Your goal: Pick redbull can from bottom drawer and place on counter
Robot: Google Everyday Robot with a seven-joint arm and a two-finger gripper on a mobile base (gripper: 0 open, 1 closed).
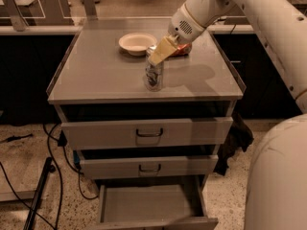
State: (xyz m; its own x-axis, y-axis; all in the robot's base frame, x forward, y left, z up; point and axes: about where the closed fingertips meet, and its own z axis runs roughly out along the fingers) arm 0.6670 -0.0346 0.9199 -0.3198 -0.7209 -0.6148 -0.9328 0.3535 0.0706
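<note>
The redbull can [154,76] stands upright on the counter [100,75], near its front middle. My gripper [158,55] comes down from the upper right and sits right at the can's top; I cannot tell whether it grips the can. The bottom drawer [148,206] is pulled open below, and its flat floor is bare.
A white bowl [137,42] sits on the counter behind the can. A crushed red-orange soda can [183,50] lies partly hidden behind my gripper. Two upper drawers with dark handles [149,132] are shut. Cables [48,176] lie on the floor at left. My white body [280,176] fills the right.
</note>
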